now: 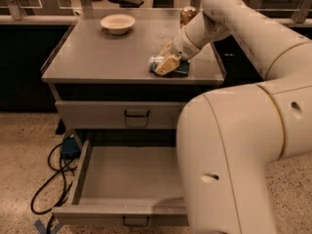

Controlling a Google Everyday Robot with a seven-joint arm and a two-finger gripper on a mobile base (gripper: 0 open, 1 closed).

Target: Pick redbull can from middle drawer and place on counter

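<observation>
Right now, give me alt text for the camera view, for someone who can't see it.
A white robot arm's claw sits low on the front right of the grey counter, at the redbull can. A bowl and a gold-brown can stand farther back; below, the middle drawer is pulled open.
</observation>
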